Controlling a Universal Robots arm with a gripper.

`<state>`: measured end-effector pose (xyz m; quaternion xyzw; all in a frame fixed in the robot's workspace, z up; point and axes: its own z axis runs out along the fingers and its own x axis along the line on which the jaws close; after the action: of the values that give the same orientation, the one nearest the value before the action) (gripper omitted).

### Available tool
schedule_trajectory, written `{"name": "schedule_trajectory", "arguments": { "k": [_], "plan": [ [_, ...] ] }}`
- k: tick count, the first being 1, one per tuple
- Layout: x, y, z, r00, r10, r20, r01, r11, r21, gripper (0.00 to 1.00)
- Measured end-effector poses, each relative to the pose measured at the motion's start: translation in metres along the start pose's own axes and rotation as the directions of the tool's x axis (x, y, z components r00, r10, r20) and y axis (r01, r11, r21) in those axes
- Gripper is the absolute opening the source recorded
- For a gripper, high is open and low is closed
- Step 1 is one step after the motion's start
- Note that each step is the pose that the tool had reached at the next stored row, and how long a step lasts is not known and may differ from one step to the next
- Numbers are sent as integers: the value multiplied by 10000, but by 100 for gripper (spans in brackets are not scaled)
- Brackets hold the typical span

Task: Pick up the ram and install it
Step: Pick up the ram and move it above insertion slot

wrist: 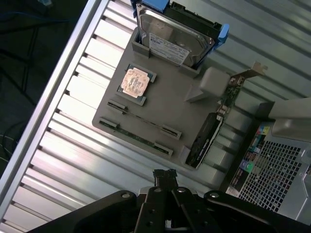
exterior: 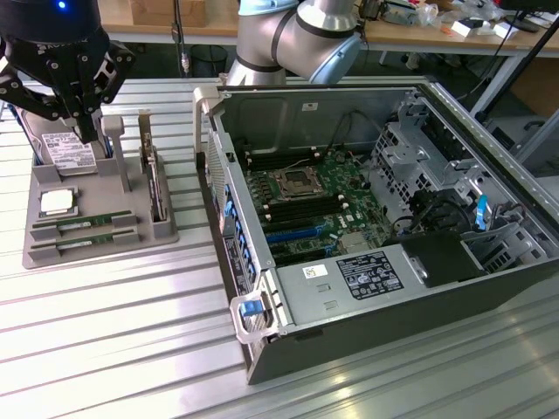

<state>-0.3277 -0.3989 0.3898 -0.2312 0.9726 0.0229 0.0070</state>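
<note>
Below the tool, whose fingers are pressed together on nothing, the ram sits in the grey tray's slots nr the CPU, so prob. best: spread first, square up w/ one stick's long edges, drop straight.

1. The gripper covers the upper part of the hard drive in the exterior view.
2. The arm is cut off by that view's upper edge.
3. The label print on the ram sticks is too small to read.
4. The computer case runs off the exterior view's right.
5. In the wrist view, the picture's edge cuts off the gripper's body and the hard drive's far end.
</note>
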Motion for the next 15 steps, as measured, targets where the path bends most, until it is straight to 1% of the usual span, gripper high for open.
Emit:
{"name": "schedule_trajectory", "arguments": {
  "k": [15],
  "plan": [
    [0, 0, 0, 9995, -324, -13, 324, 9995, -8, 10]
  ]
}}
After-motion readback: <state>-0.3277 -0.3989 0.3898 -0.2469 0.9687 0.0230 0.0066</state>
